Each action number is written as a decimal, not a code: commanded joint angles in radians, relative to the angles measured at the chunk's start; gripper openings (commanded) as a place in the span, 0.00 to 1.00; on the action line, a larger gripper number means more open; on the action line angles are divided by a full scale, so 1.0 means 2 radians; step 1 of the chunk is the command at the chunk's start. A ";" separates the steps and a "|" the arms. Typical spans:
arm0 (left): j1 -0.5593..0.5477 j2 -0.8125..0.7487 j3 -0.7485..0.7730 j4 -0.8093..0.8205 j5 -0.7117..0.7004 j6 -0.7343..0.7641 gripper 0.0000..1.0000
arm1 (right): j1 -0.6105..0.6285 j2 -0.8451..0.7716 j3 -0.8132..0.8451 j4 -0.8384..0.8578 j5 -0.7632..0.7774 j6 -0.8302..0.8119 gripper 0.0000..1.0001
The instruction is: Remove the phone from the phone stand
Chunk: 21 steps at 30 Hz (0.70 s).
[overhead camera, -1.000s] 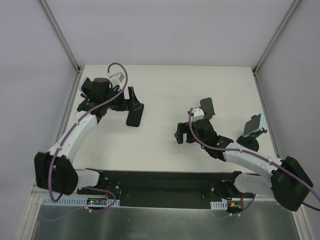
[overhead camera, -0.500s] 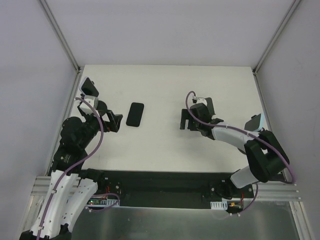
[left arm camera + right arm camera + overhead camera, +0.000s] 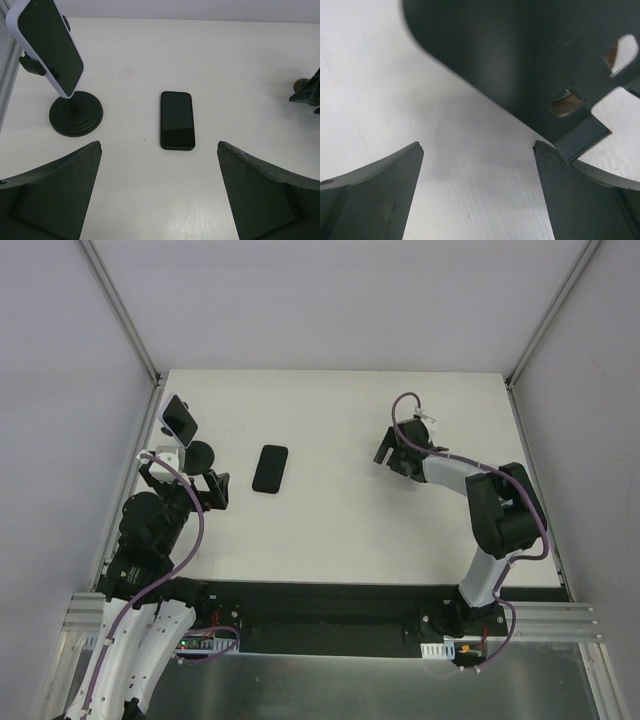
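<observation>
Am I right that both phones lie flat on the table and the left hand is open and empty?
Not quite: only the black phone lies flat on the table. The white-cased phone sits tilted on its stand, as the left wrist view shows. The left hand is indeed open and empty.

You'll find the phone (image 3: 50, 45) seated in the stand (image 3: 76, 114), ahead of your left fingers (image 3: 55, 190) and off to their left, well apart from them. It wears a white case, its screen is dark, and it stands on end, tilted. Bits of the stand's black clamp show at both long edges. Below, a short stem meets a round, ribbed black base sitting flat on the counter (image 3: 225, 65).
</observation>
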 commanded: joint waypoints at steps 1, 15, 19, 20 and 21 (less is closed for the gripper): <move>0.004 -0.003 0.001 0.012 -0.011 0.009 0.99 | -0.045 0.043 0.043 -0.015 -0.019 0.042 0.96; 0.010 0.012 0.000 0.012 -0.014 0.009 0.99 | -0.105 0.110 0.196 -0.054 -0.074 0.007 0.96; 0.014 0.020 0.001 0.011 -0.014 0.003 0.99 | -0.103 0.038 0.136 -0.026 -0.100 -0.008 0.96; 0.016 0.024 0.001 0.011 -0.014 0.003 0.99 | -0.103 0.022 0.123 -0.023 -0.104 -0.013 0.96; 0.017 0.025 0.001 0.011 -0.014 -0.001 0.99 | -0.102 0.007 0.093 -0.016 -0.112 -0.017 0.96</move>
